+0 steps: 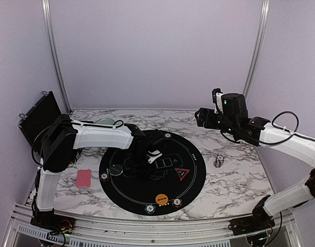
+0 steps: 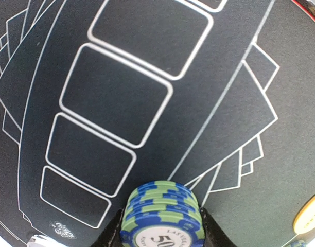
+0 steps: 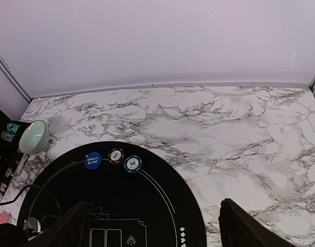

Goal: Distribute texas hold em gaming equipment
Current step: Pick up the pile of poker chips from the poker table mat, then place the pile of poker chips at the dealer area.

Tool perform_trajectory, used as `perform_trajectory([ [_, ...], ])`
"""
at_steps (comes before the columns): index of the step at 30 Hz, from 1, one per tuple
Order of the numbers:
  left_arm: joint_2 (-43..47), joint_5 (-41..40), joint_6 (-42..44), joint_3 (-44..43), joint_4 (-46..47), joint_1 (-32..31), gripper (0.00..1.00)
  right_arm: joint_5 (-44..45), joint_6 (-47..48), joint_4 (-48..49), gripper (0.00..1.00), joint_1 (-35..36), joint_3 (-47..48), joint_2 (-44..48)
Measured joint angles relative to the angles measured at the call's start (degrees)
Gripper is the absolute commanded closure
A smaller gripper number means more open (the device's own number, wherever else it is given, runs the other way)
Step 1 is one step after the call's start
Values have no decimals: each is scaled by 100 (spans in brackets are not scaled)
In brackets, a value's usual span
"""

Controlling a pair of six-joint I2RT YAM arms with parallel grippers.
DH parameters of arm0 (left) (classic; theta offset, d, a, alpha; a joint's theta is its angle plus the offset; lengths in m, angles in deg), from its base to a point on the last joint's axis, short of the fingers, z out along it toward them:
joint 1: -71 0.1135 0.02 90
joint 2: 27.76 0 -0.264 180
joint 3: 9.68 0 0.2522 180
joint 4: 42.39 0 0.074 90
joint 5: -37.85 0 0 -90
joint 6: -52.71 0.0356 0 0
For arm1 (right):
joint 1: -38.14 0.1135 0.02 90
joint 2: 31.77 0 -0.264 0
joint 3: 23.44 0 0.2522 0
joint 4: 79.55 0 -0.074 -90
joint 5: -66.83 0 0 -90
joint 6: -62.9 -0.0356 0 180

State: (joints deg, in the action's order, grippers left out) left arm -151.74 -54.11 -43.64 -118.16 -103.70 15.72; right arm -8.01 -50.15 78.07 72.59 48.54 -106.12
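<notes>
Over the middle of the round black mat (image 1: 126, 198), your left gripper (image 2: 160, 229) is closed on a short stack of blue-and-green striped poker chips (image 2: 160, 208). Its wrist view shows the dark fingers (image 2: 211, 231) pressed against opposite rims, with the mat's printed card outlines beneath. Whether the stack rests on the mat or is lifted off it cannot be told. Your right gripper (image 3: 155, 229) hangs high above the right side of the table (image 1: 234, 180), jaws wide apart and holding nothing.

Other pieces lie spread about:
- A red-backed card (image 1: 84, 178) lies flat on the table just left of the mat.
- A second chip stack (image 1: 218, 161) stands on the table to the mat's right.
- An orange disc (image 1: 160, 198) sits on the mat near its front edge.
- A red triangle marker (image 1: 181, 173) sits on the mat right of centre.
- Single chips are dotted around the mat's ring.
- A blue button (image 3: 92, 161) lies at the mat's far rim, beside two more chips.
- A teal bowl (image 3: 34, 136) sits off the mat at the back left.

By their look, the chips are light, rigid and smooth. The stack is loose, so discs could slide or spill if it tilts. Hold it across the rims, low enough to catch every disc, and keep it upright. The card is thin and lies flush, so expect to take it by an edge.
</notes>
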Motion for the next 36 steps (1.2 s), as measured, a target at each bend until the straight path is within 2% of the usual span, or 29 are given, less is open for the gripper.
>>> perform_trajectory([
  [19,280,-13,-114,313,105,540,73,-7,-74,0,16,-2,0,-179],
  [36,1038,-57,-138,876,114,1266,72,-72,-79,2,16,-2,0,-280],
])
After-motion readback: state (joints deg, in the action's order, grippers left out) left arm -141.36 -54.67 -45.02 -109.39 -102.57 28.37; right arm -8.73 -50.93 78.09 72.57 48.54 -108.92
